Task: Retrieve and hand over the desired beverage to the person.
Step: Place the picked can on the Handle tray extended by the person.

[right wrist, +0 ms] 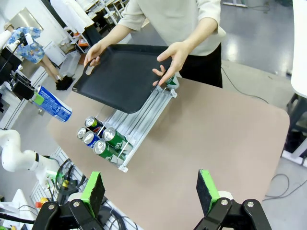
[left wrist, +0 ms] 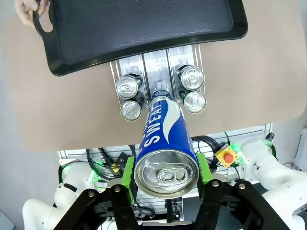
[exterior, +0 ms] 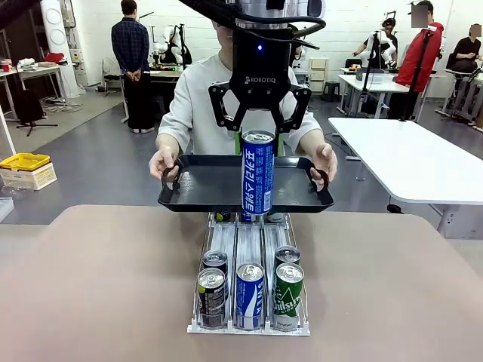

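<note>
Partly behind the left hand's [exterior: 259,133] blue can [exterior: 257,177], the black tray's [exterior: 200,185] middle.

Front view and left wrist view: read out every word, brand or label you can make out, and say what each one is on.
"ROBOTIQ": on the body of the left end effector, front view.
"SWEAT": on the blue can it holds, left wrist view.
"포카리스웨트": running down the same can, front view.
Labels on the rack cans: too small and blurred to read.
</note>
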You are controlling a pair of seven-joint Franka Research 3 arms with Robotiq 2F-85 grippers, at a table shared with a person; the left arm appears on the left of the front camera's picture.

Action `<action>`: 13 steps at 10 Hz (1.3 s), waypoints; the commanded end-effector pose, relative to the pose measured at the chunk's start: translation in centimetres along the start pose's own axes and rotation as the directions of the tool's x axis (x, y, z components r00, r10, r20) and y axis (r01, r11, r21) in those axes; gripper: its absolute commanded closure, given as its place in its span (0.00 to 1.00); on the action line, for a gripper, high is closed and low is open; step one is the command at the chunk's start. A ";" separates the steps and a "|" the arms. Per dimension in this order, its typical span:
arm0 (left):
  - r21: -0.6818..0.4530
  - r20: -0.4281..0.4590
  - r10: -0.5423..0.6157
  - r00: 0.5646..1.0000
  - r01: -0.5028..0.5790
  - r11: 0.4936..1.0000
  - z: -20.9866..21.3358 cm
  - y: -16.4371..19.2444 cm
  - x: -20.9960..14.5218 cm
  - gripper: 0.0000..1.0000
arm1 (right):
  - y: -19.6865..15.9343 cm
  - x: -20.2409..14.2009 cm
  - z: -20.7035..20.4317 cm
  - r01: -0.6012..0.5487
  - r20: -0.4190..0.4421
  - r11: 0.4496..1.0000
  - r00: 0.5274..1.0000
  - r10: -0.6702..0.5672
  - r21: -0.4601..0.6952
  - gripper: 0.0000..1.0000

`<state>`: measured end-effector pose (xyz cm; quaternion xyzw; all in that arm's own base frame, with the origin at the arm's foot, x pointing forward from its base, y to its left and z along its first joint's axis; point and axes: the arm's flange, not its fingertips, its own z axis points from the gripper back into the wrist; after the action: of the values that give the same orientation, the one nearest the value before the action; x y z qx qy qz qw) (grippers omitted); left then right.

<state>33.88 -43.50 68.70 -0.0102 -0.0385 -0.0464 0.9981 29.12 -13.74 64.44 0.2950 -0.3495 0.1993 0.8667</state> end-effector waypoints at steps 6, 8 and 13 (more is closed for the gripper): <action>0.003 0.005 0.005 1.000 -0.005 1.000 0.3 0.4 -0.6 1.00 | 0.0 0.3 -0.1 -0.012 0.023 0.999 1.000 0.011 0.037 0.00; 0.003 0.005 0.005 1.000 -0.005 1.000 0.3 0.4 -0.6 1.00 | 0.0 0.3 -0.1 -0.012 0.023 0.999 1.000 0.011 0.037 0.00; 0.097 0.145 0.018 0.989 -0.032 0.995 2.9 2.0 7.8 0.42 | 0.0 0.3 -0.1 -0.012 0.023 0.999 1.000 0.011 0.037 0.00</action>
<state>38.48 -41.74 69.54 0.0193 -0.0864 -0.0343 0.9955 29.11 -13.75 64.44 0.2950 -0.3496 0.1992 0.8666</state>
